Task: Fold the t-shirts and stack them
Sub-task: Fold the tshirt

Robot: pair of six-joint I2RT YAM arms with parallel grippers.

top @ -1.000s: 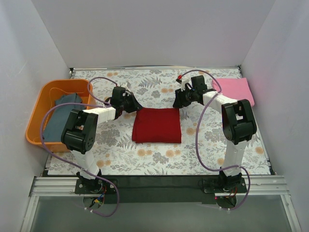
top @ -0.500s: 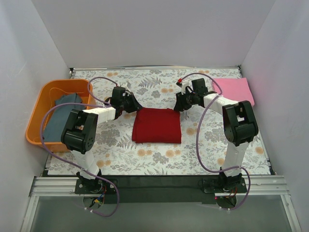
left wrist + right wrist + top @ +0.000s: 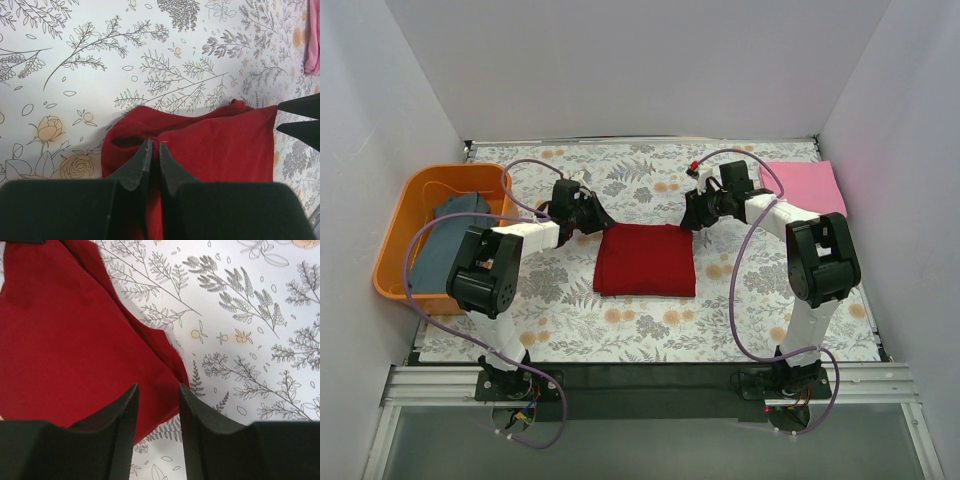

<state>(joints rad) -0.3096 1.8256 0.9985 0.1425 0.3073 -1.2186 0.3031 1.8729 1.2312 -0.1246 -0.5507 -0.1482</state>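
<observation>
Across floral tabletop, found dark red t-shirt folded flat at centre. Nudged right pincer slightly over its far right corner, jaws apart; kept left pincer pinched together at far left corner. Likely readied it for stacking.

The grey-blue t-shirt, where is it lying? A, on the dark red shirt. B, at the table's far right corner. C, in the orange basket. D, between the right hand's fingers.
C: the grey-blue t-shirt lies inside the orange basket on the left of the top view.
</observation>
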